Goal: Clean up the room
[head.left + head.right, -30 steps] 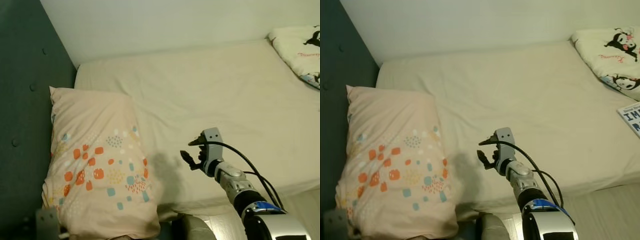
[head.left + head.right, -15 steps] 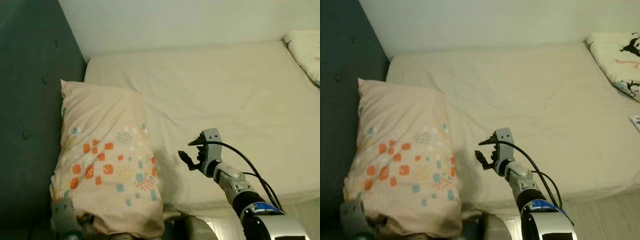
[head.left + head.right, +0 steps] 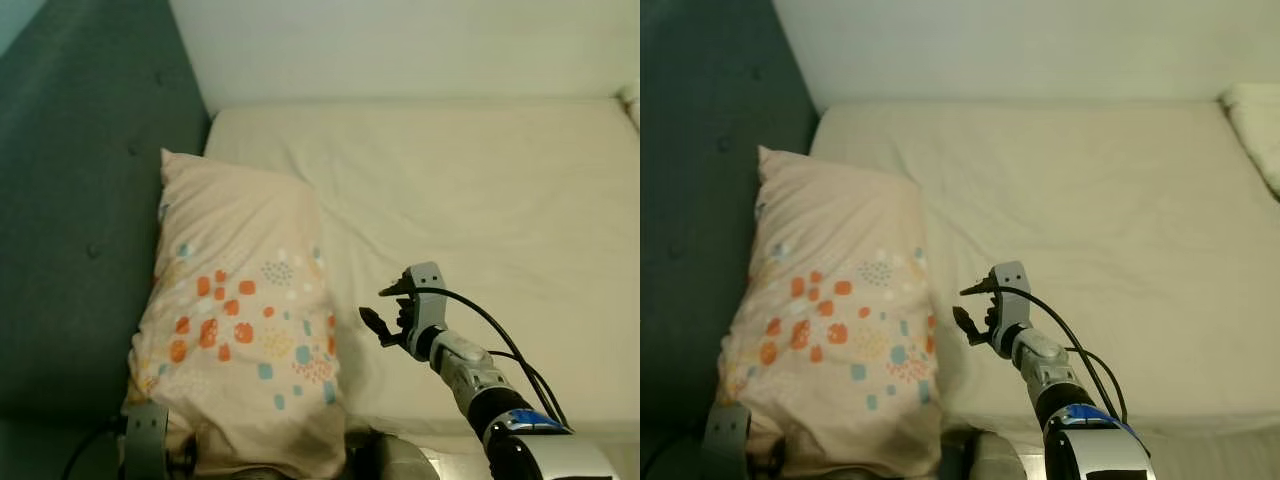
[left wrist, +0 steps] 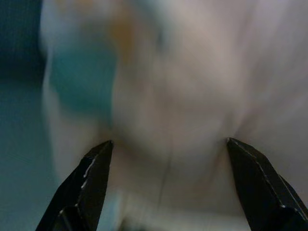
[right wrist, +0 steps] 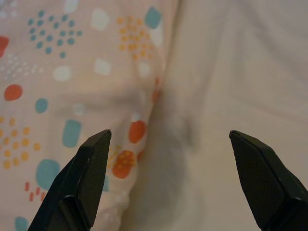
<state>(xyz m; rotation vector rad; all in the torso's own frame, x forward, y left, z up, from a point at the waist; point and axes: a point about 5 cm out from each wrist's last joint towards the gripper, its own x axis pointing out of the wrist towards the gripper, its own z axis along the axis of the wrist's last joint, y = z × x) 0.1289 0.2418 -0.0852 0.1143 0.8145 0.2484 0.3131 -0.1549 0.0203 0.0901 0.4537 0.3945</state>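
Pillow (image 3: 240,320): pale peach, scattered orange, teal and white dots and blobs, faint yellow speckle patches. Bed sheet (image 3: 480,210): plain cream. Headboard (image 3: 85,200): dark teal, tufted. Wall (image 3: 400,45): off-white. Right gripper (image 3: 385,310): black fingers, grey mount; silver arm, black cable, blue band. Left gripper (image 4: 168,192): black fingers against blurred peach fabric.

The right arm is reaching forward, its wrist raised, and the right gripper (image 3: 384,314) is hanging with fingers spread wide apart. The left gripper (image 4: 168,187) is sitting low at the robot's left, fingers likewise parted
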